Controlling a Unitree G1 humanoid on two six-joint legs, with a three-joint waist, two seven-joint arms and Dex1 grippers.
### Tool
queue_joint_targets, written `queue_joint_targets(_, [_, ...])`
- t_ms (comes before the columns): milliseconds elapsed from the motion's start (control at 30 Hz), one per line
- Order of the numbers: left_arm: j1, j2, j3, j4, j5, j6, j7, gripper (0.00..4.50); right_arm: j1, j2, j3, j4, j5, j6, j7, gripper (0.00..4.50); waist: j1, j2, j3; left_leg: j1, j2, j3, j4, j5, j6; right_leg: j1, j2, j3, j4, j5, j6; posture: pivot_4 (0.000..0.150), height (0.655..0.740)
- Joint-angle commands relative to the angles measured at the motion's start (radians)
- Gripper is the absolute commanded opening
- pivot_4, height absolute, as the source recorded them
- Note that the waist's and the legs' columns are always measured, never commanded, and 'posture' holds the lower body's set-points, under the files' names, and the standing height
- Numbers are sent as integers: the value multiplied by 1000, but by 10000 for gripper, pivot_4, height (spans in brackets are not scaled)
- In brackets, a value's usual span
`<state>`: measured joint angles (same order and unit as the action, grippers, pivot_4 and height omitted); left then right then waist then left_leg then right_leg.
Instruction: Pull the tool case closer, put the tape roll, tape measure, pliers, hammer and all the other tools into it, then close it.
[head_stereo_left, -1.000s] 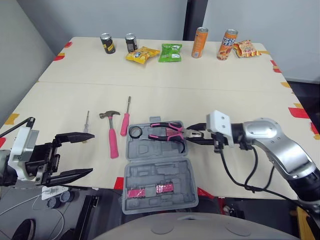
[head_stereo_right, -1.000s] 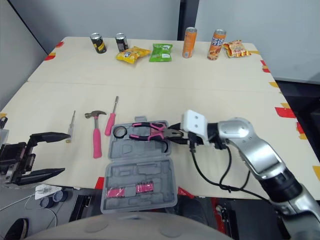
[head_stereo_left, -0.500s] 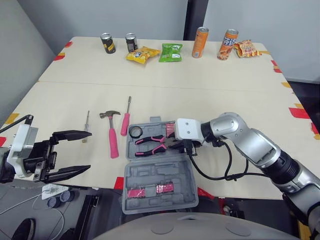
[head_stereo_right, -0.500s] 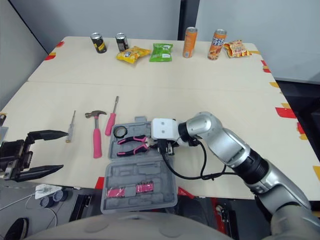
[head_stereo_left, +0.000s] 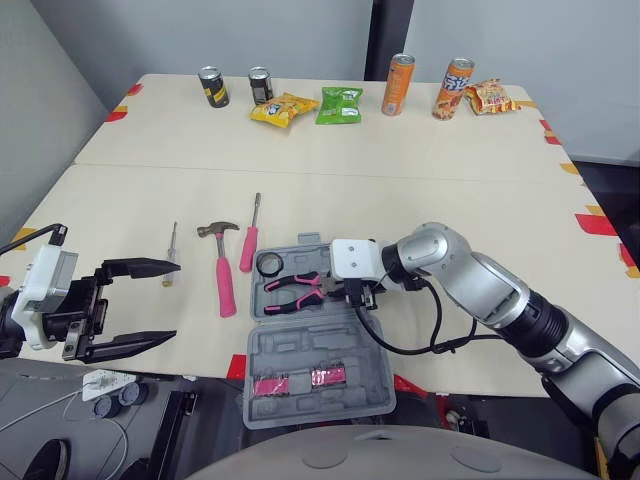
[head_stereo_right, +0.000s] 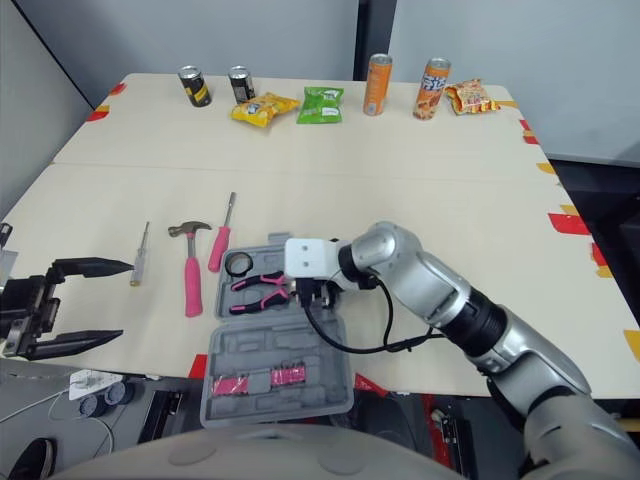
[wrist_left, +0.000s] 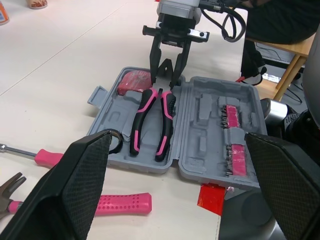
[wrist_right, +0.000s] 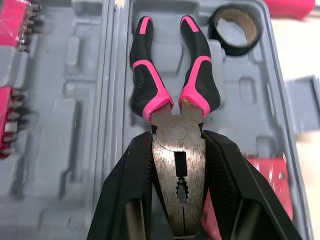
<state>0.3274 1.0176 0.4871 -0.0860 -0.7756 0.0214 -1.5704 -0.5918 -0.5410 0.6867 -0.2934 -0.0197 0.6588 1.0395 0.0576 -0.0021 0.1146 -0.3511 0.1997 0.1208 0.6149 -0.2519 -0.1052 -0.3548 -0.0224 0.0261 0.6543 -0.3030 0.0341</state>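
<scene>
**Pliers going into the case, held by the nose**

The right gripper (wrist_left: 165, 80) reaches over the far half of the open tool case (head_stereo_left: 300, 350) with both fingers pressed against the steel head of the pliers (wrist_right: 178, 142), one on each side — a firm pinch, with no gap that I can see. Holding them by the nose makes sense to me. It leaves the pink-and-black handles free to point away from the wrist and lie along the moulded tray, and they look to be resting there already, spread a little apart.

The case lies flat with its lid thrown back, its near half hanging over the table (head_stereo_left: 400, 170) edge. The tape roll (head_stereo_left: 270, 264) sits in the far half's left corner, just beside the handle tips. A pink block I take for the tape measure (wrist_left: 131, 81) is tucked in the other far corner, next to the gripper's fingers.

Out on the table to the left, the hammer (head_stereo_left: 224, 285), a pink-handled screwdriver (head_stereo_left: 248, 250) and a thin small screwdriver (head_stereo_left: 171, 255) have yet to go in. The left gripper (head_stereo_left: 165, 300) hangs off the near left edge, fingers wide apart and holding nothing — on the right side for that row, I'd guess.

My read is that letting go of the pliers comes next, and the case cannot close until the rest are in.
</scene>
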Motion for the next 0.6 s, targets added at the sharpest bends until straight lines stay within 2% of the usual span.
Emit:
queue_joint_targets(33, [12,19,21,11,5,-18,-44,45000,-37,44,26,23,-26,-8,-6,10125,-2,0,0,0,0,0,0,0,0,0,0,0,1,0,0,1500,7385])
queue_joint_targets(533, [15,15,32,-4,10,-4,-44,45000,-27,69,31,73,-58,-65,5,10125,-5,0,0,0,1,0,0,0,0,-1,0,0,2,0,0,1500,7385])
queue_joint_targets(600, [13,15,29,-3,10,-4,-44,45000,-25,70,27,74,-53,-66,11,20339,-5,0,0,0,1,0,0,0,0,-1,0,0,2,0,0,1500,7385])
